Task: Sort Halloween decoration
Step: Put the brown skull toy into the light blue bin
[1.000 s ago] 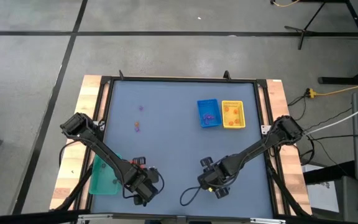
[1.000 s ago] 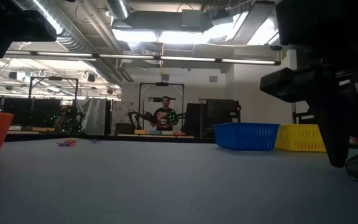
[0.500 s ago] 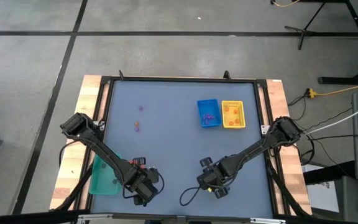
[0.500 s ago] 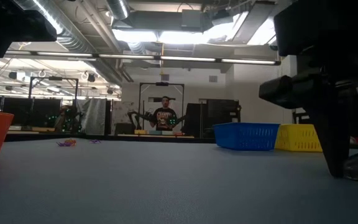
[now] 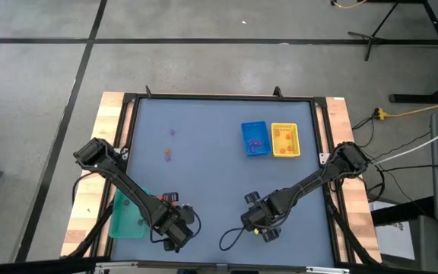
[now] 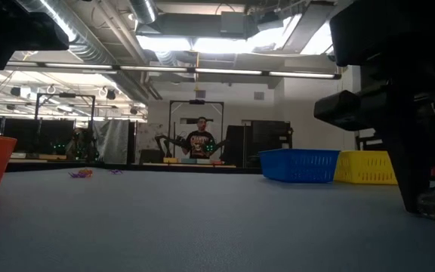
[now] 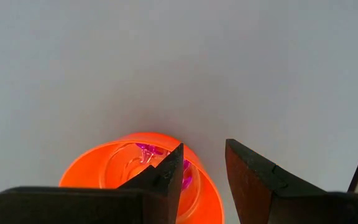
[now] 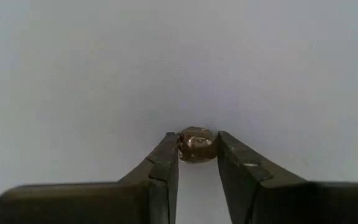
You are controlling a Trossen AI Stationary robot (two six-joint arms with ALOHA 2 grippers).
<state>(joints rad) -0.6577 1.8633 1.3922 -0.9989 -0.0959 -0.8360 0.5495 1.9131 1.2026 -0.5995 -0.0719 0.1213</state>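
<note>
- Right gripper [image 8: 196, 152] is low at the table's near edge, its fingers closed around a small dark decoration piece [image 8: 196, 144].
- Left gripper [image 7: 202, 168] is narrowly parted over the orange bowl [image 7: 104, 168], with one finger across its rim; purple pieces [image 7: 146, 151] lie inside.
- Blue tray [image 5: 255, 138] and yellow tray [image 5: 284, 140] sit side by side, well apart from the grippers.
- Green tray [image 5: 124, 217] is partly hidden by the left arm.
- Loose pieces [image 5: 168, 154] lie mid-table, too small to make out.

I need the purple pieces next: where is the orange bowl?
In the high view the orange bowl sits near the table's front edge on the left, beside the green tray, with the left gripper held over it.
</note>
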